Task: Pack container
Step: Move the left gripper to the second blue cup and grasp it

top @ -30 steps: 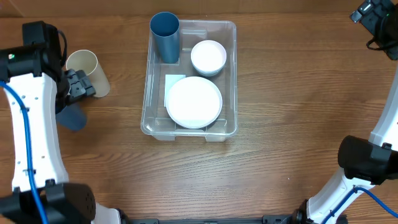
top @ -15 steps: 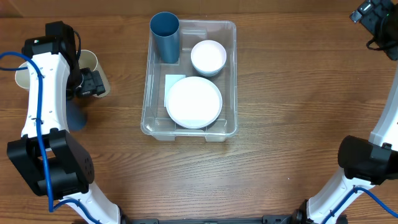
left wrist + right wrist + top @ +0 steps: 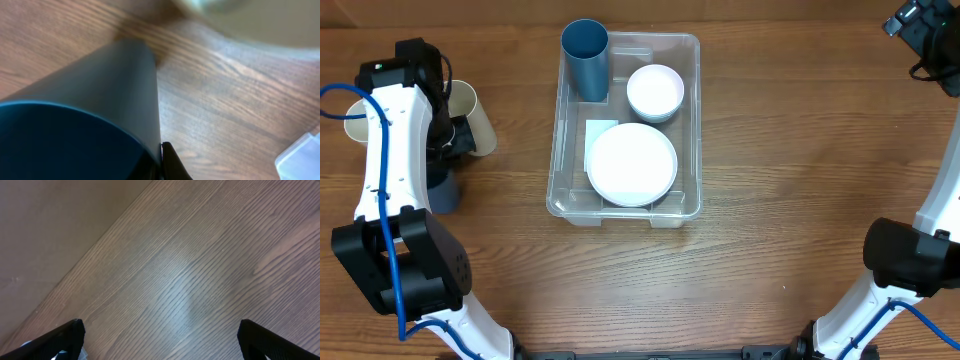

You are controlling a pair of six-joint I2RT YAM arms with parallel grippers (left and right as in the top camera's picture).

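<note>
The clear container (image 3: pixel 692 60) sits at the table's middle back and holds a dark blue cup (image 3: pixel 585 58), a white bowl (image 3: pixel 655 92) and a white plate (image 3: pixel 631 163). Left of it, a second dark blue cup (image 3: pixel 442 192) stands on the table beside a cream cup (image 3: pixel 468 112). My left gripper (image 3: pixel 448 158) is shut on that second blue cup (image 3: pixel 90 115); one finger (image 3: pixel 172 164) presses the outside of its wall and the other is hidden inside. My right gripper (image 3: pixel 165 342) is open over bare wood at the far right back (image 3: pixel 920 30).
The cream cup (image 3: pixel 245 20) lies blurred just beyond the held cup. A corner of the container (image 3: pixel 302 157) shows at the left wrist view's lower right. Bare wooden table surrounds the container on the right and front.
The left arm swung in over the blue cup on the table, and its gripper went from open to shut on the cup's wall. The right arm has not moved.
</note>
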